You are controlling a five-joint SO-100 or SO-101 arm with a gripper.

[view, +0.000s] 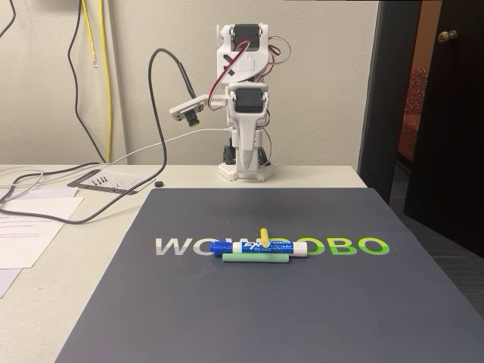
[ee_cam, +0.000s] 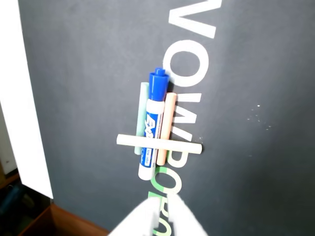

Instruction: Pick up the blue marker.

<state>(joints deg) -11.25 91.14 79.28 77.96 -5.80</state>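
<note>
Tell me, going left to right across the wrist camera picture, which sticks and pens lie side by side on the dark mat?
Green stick → blue marker → orange stick. A pale stick lies crosswise over all three, so it has no place in the order.

Dark mat (view: pixel 227 318) on table (view: pixel 76 257), bearing blue marker (view: pixel 261 247), 3 sticks.

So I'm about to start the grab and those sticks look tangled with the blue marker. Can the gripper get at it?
Probably, but not cleanly. The blue marker lies flanked by the green stick and orange stick, with a pale stick across it. Its cap end looks freest.
</note>
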